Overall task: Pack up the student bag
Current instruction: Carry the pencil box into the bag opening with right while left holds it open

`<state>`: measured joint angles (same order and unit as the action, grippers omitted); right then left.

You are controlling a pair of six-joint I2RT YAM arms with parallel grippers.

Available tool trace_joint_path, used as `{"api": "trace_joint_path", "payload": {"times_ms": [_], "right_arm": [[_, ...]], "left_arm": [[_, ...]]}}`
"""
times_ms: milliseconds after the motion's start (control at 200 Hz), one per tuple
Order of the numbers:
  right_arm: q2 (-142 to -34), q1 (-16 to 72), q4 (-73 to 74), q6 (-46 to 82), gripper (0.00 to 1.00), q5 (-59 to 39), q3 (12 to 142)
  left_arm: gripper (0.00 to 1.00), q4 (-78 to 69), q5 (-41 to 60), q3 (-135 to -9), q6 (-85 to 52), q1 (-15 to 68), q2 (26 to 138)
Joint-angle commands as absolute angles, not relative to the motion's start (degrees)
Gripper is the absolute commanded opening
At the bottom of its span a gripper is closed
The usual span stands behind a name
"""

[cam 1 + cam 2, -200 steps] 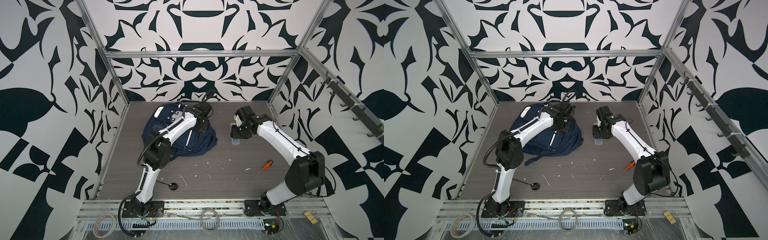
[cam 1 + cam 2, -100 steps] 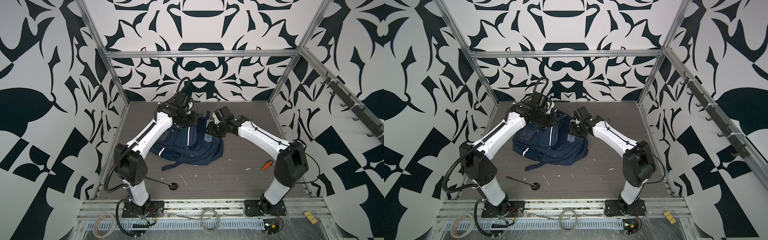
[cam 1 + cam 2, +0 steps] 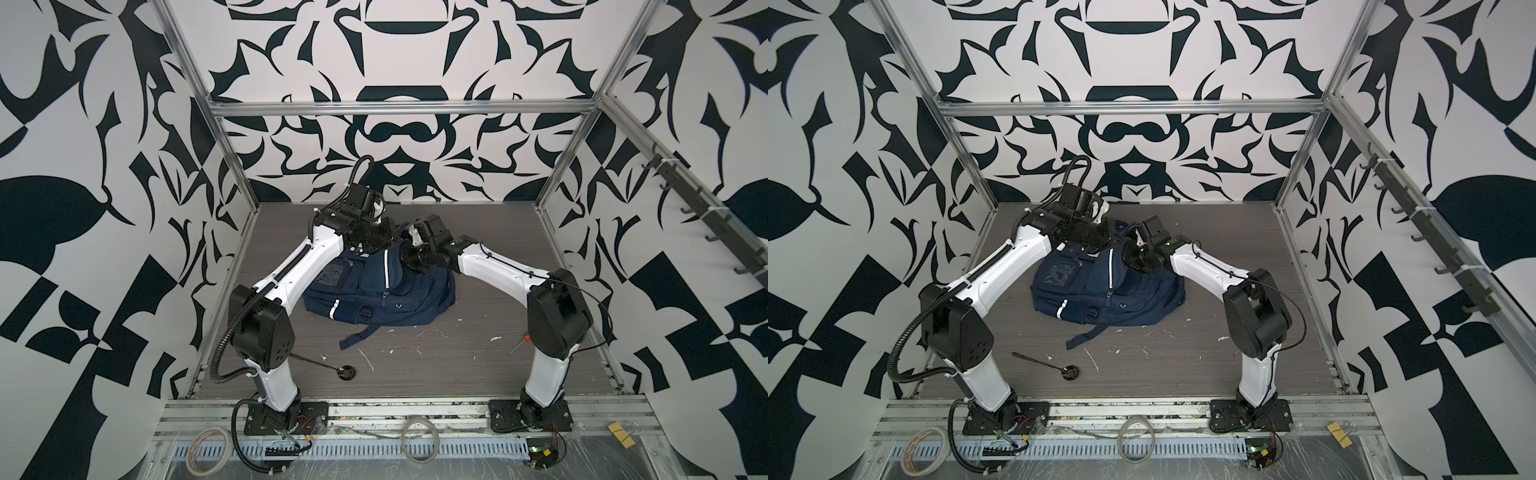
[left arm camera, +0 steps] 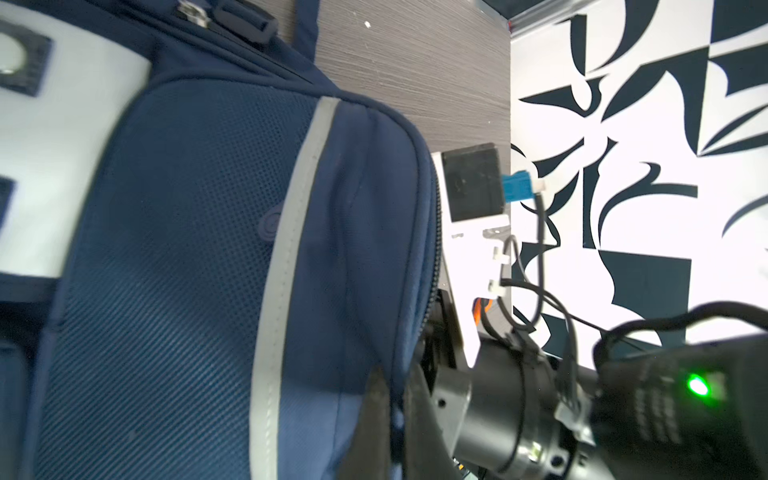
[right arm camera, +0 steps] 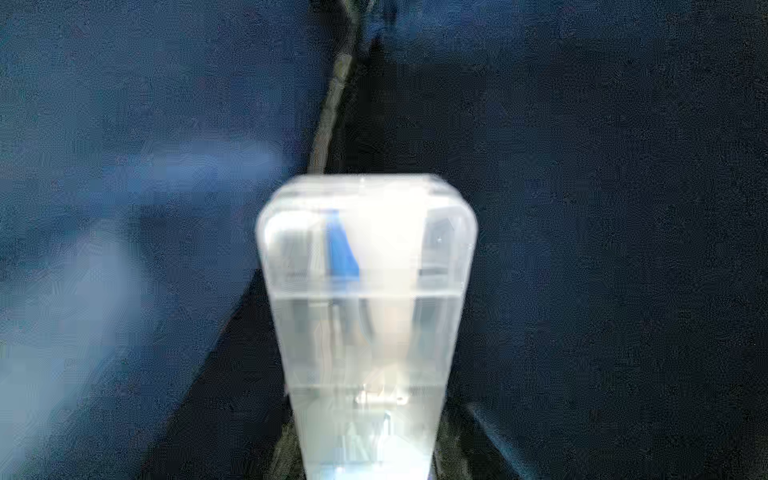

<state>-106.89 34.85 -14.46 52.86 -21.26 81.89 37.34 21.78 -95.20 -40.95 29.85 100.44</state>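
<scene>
Toward the far edge of the tabletop (image 3: 498,224), a little to its left side, lies the bag (image 3: 374,291). The left arm (image 3: 299,270) and the right arm (image 3: 498,270) meet over its far end. The left jaws are together on a thin fold of fabric beside the zip (image 4: 434,249) and hold this edge up, so the mouth stands open. The right jaws are clamped on a clear box (image 5: 365,291), which points into the dark gap of the bag.

My first worry is the left pinch. It has only a little cloth, and if the fabric slips out, I think the mouth will fall shut on the box or in front of it.

The second is the box itself. Its corners are rounded but hard, and they could catch on the zip or on a fold inside. The bag is soft and nothing else holds it, so a push would then drag it across the tabletop instead of filling it.

The third is letting go too early. The right wrist view is blurred and I cannot tell how deep the pocket goes. A box left at the lip could slide back out.

Also, the two arms work very near each other, so a careless turn of one could knock the other.
</scene>
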Motion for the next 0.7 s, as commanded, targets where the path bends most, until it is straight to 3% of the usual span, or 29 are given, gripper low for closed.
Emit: {"api": "trace_joint_path", "payload": {"times_ms": [0, 185, 295, 405, 695], "right_arm": [[-107.8, 36.1, -5.7, 53.4, 0.09, -25.3, 81.9], [-108.7, 36.2, -4.4, 54.4, 0.27, -26.1, 81.3], [-107.6, 36.2, -7.3, 52.8, 0.56, -25.9, 82.3], [-106.8, 36.2, -12.7, 50.0, 0.72, -25.5, 84.9], [-95.5, 35.6, -16.1, 50.7, 0.76, -22.6, 77.2]], "left_arm": [[0.00, 27.1, 28.6, -95.6, -44.0, 31.1, 97.5], [0.00, 28.4, 28.0, -95.3, -44.6, 31.0, 97.4], [0.00, 28.8, 26.7, -94.3, -45.1, 30.9, 97.4], [0.00, 28.1, 26.4, -93.4, -45.6, 30.8, 98.1], [0.00, 28.3, 26.5, -93.1, -46.2, 29.8, 101.3]]}}
